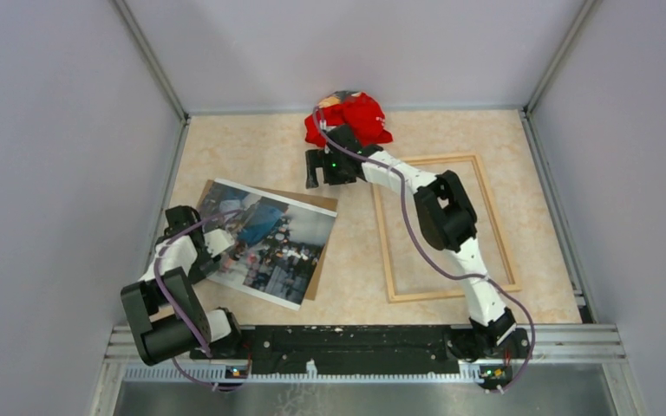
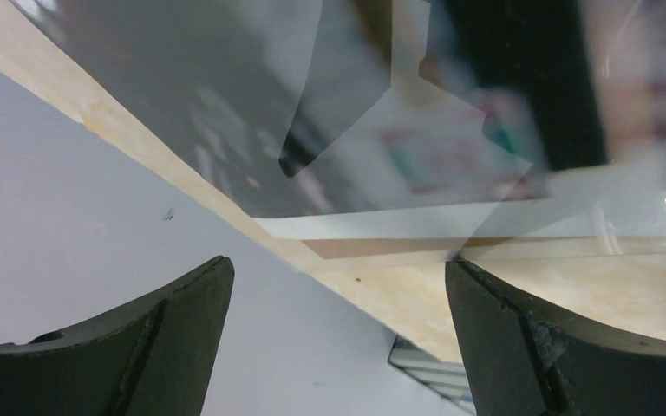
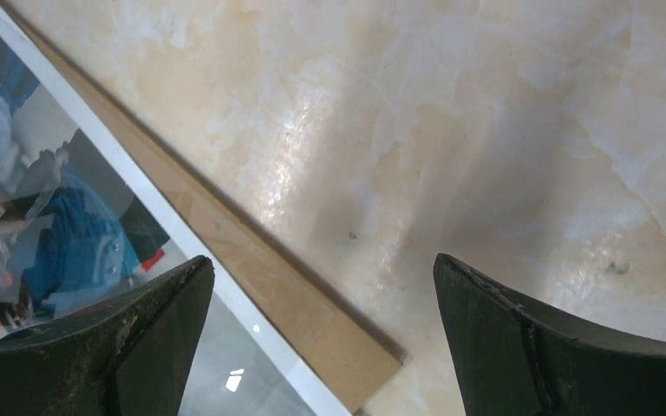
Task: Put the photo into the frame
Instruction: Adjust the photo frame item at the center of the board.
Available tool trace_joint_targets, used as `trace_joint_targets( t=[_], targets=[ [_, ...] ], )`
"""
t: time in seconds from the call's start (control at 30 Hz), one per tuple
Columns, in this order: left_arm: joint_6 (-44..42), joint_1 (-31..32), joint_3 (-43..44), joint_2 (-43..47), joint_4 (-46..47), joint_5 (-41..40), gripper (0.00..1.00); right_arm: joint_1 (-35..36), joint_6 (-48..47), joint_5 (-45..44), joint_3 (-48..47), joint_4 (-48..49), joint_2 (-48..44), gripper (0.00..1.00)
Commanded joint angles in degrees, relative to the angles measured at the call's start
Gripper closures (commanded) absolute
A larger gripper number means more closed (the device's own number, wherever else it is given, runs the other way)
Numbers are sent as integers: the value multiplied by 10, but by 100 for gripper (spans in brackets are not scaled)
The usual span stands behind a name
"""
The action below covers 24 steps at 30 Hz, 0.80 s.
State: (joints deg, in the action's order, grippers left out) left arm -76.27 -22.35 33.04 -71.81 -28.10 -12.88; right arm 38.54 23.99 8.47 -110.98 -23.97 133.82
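On the table [image 1: 251, 156], photo [image 1: 273, 243] over backing board [image 1: 312, 201], frame [image 1: 442, 159] near it; left gripper [image 2: 336, 264], right gripper [image 3: 322, 260] spread apart

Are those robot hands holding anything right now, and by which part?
Nothing is held. The left hand and the right hand are both open near the photo, which lies on its brown board.

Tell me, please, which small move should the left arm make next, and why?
Probably ease the left end effector forward until the photo's edge sits between its fingers. It is open, with that edge just ahead, and the photo lies on the board, apart from the empty frame.
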Motion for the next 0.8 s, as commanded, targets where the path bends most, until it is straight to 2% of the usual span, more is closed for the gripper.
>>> trace_joint_targets(
  t=[0.0, 0.2, 0.37, 0.77],
  targets=[
    [7, 2, -11, -19, 54, -15, 1, -2, -10, 7, -39, -4, 29, 3],
    [41, 4, -12, -37, 112, 13, 2, -3, 3, 21, 38, 34, 0, 4],
    [82, 24, 6, -86, 173, 0, 2, -2, 23, 34, 127, 81, -43, 6],
    [212, 102, 157, -272, 222, -80, 2, 9, 113, 60, 417, 216, -202, 11]
  ],
)
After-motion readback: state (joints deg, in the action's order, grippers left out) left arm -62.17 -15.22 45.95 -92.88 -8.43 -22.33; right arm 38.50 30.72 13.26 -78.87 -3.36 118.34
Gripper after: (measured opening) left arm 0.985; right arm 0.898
